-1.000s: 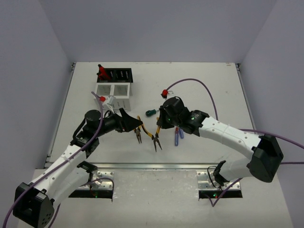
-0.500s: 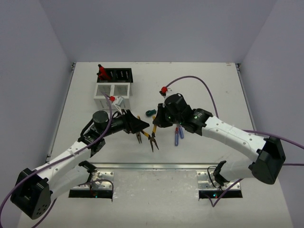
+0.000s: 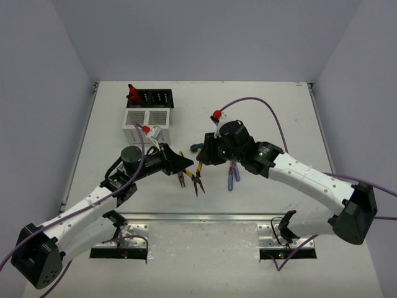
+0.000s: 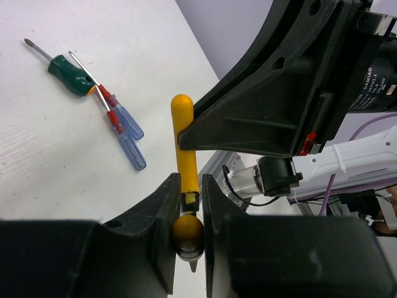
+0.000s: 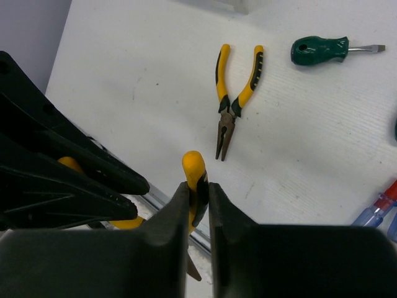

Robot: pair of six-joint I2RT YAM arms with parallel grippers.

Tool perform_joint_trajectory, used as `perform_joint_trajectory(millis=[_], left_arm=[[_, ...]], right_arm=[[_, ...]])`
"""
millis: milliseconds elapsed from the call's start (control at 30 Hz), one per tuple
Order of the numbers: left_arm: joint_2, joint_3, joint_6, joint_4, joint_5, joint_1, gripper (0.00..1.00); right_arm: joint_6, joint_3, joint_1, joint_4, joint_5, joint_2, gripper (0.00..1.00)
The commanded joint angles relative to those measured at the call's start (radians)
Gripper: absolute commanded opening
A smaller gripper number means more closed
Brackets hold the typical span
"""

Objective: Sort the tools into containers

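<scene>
Compared with one second before, the left tool point(image 3: 187, 164) is now standing further to the right. The right tool point(image 5: 197, 186) is bringing the lifted pliers point(image 3: 199, 174) a little to the left, so the two are meeting over the middle of the table point(image 3: 279, 105).

At the far left, the black container point(image 3: 160, 98) is already holding the red-and-black cutters point(image 3: 133, 95), which are standing up in its left end. Just in front of it is the white container point(image 3: 158, 118); I cannot make out anything inside it. The left tool is placing its fingers closely on both sides of a yellow handle of the lifted pliers. A thin gap is showing there, but it is clenching the handle. Beside it, the lying pliers point(image 5: 231, 102) are resting flat on the table. The right tool is opening to let go of a yellow handle, with these pliers still off the table. Near it the two green screwdrivers point(image 5: 316, 49) and the two blue-and-red screwdrivers point(image 4: 127, 122) are lying on the table, well apart from the containers.

I am judging that the task is only beginning: one piece is sorted, six are waiting, and a handover seems to be in progress.
</scene>
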Motion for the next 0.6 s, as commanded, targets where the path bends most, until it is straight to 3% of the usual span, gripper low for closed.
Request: perform_joint_trajectory(millis=[0,67,133,333,433,567], left_arm=[[-0.043,0.109,0.061,-0.082,-0.142,-0.007,0.00],[-0.058,0.173,0.090,-0.178,-0.212,-0.006,0.00],[-0.054,0.247,0.108,-0.260,-0.285,-0.006,0.00],[0.063,0.520,0.173,-0.571,-0.592,-0.003,0.00],[0.092,0.635,0.201,-0.677,-0.852,0.001,0.00],[0.135,0.726,0.228,-0.680,-1.059,0.034,0.00]], right_arm=[[0.001,-0.009,-0.005,0.085,-0.037,-0.048,0.67],[-0.016,-0.013,-0.006,0.076,-0.034,-0.051,0.86],[-0.026,-0.010,-0.011,0.046,-0.021,-0.064,0.93],[-0.050,-0.018,-0.019,-0.068,0.105,-0.175,0.97],[-0.063,-0.059,-0.019,-0.126,0.195,-0.288,0.97],[-0.092,-0.112,-0.019,-0.139,0.197,-0.379,0.98]])
